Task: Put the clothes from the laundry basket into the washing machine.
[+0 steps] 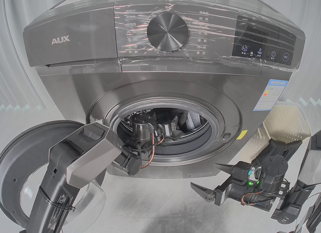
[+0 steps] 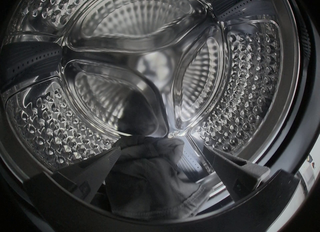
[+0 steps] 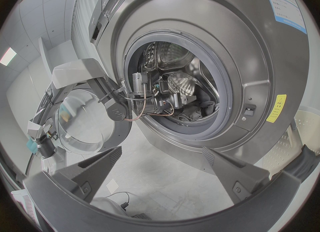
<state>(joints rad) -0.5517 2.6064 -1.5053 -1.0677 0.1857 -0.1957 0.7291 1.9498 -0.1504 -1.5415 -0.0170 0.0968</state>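
The grey washing machine [image 1: 160, 86] stands with its door [image 1: 20, 163] swung open to the left. My left gripper [image 2: 161, 152] is inside the drum opening, open, with a dark grey garment [image 2: 150, 176] lying on the drum floor just beyond and below its fingertips. From the right wrist view the same garment [image 3: 193, 112] rests at the bottom of the drum below the left gripper [image 3: 186, 99]. My right gripper [image 1: 209, 178] hangs open and empty in front of the machine, low on the right, beside the cream laundry basket [image 1: 287, 123].
The perforated cream basket [image 3: 300, 136] stands against the machine's right side. The open door [image 3: 86, 122] takes up the space at the left. Light grey floor [image 1: 160, 207] lies in front of the machine.
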